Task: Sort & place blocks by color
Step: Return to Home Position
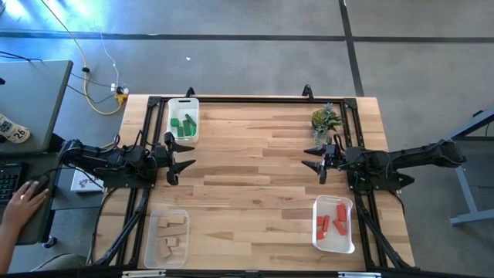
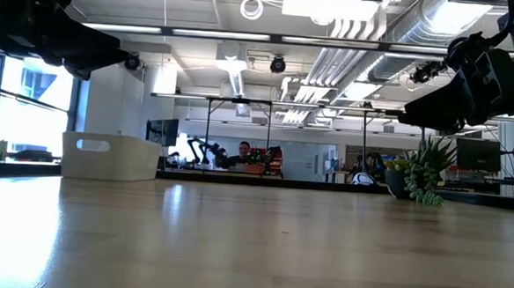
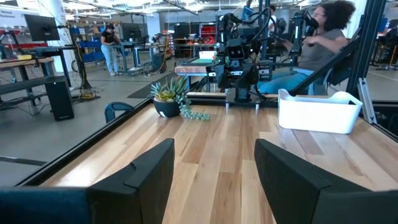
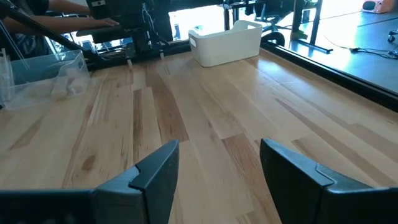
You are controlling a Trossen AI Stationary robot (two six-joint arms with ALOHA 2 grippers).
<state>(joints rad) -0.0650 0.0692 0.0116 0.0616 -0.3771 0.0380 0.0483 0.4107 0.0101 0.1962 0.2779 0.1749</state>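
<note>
Gaping empty, left hand (image 1: 188, 154) and right hand (image 1: 309, 159) hover; three bins (image 1: 183, 101) hold colour-sorted blocks (image 1: 186, 123).

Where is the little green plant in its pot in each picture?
High view: the small green potted plant stands near the far right corner of the light wooden table.
Low view: the plant is at the right, on the table's far side.
Left wrist view: the plant is far across the table, by its edge.
Right wrist view: not in it.
Shared landmark: the wooden table.
</note>
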